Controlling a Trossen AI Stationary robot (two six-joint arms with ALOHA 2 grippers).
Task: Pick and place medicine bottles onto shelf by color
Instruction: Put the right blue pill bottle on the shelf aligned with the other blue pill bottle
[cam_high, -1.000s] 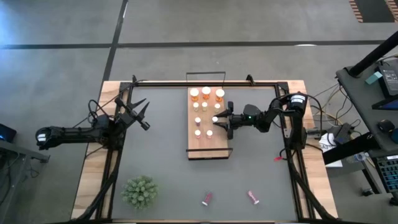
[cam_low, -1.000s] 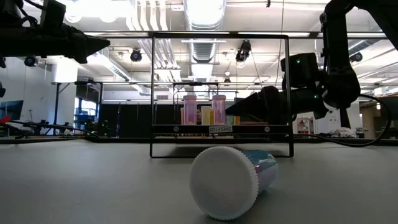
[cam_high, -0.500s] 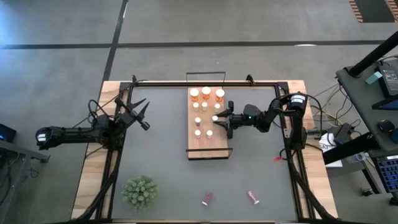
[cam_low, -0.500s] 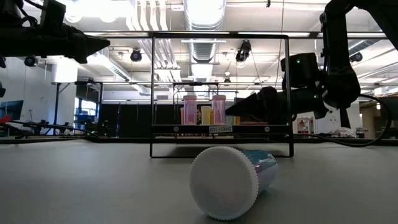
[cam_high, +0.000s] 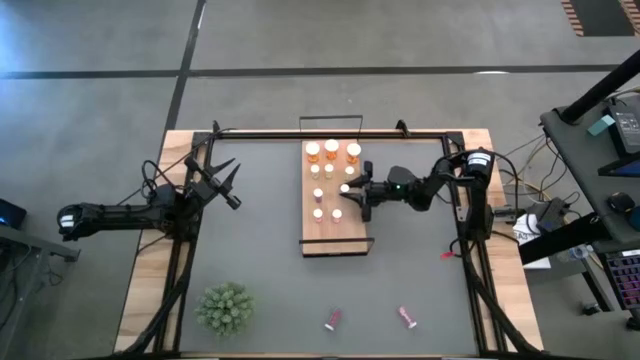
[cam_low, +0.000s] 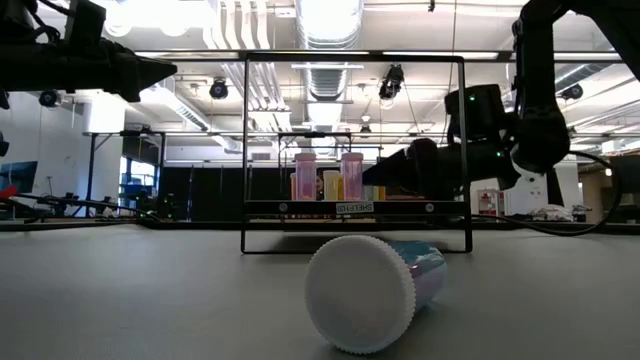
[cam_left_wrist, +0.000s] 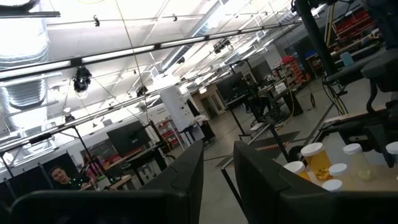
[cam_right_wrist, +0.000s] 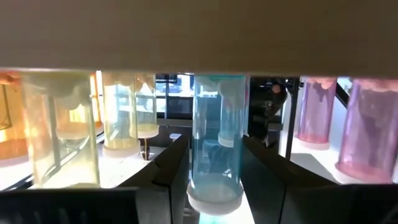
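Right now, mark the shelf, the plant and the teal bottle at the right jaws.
shelf (cam_high: 338, 242), high view, bare wood near front edge
plant (cam_high: 224, 308), high view, middle
teal bottle (cam_right_wrist: 217, 124), right wrist view, body

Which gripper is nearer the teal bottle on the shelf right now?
Right. The right gripper is over the shelf, its fingers either side of the teal bottle. The left gripper hangs off the shelf's left side, well clear of it.
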